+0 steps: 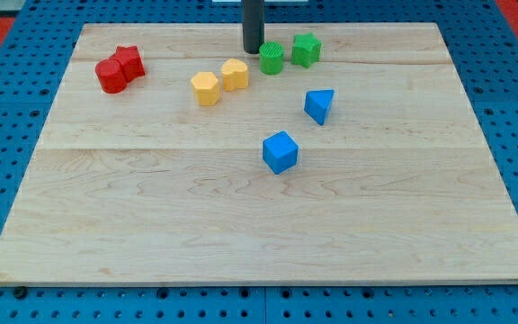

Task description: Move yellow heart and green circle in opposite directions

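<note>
The yellow heart [235, 74] lies near the view's top centre, with a yellow hexagon [205, 88] touching it on its lower left. The green circle [272, 58] stands just right of the heart, apart from it. A green star [307, 49] sits close to the circle's right. My tip [253, 50] is down on the board at the view's top, just left of the green circle and above right of the yellow heart. It seems to touch neither.
A red circle [111, 76] and a red star [129, 61] sit together at the view's top left. A blue triangle [319, 105] and a blue cube [280, 152] lie right of centre. The wooden board [259, 234] rests on a blue pegboard.
</note>
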Available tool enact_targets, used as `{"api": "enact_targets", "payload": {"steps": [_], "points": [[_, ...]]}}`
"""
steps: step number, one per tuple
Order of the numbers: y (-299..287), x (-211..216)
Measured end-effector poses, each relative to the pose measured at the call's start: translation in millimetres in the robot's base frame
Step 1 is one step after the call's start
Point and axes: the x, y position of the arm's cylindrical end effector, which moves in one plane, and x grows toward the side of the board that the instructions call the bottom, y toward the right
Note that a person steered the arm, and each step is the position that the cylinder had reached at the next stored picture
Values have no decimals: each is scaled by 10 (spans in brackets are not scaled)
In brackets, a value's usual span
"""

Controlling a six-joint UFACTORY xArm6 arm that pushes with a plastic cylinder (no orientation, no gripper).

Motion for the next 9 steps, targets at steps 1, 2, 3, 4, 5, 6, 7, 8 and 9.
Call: {"api": "enact_targets", "payload": {"steps": [1, 2, 3, 4, 5, 6, 7, 8, 9], "points": [[-70, 7], [-183, 18], [-234, 253], [-303, 508], [-153, 486], [38, 381], [41, 390], [-115, 555], [-180, 690]]}}
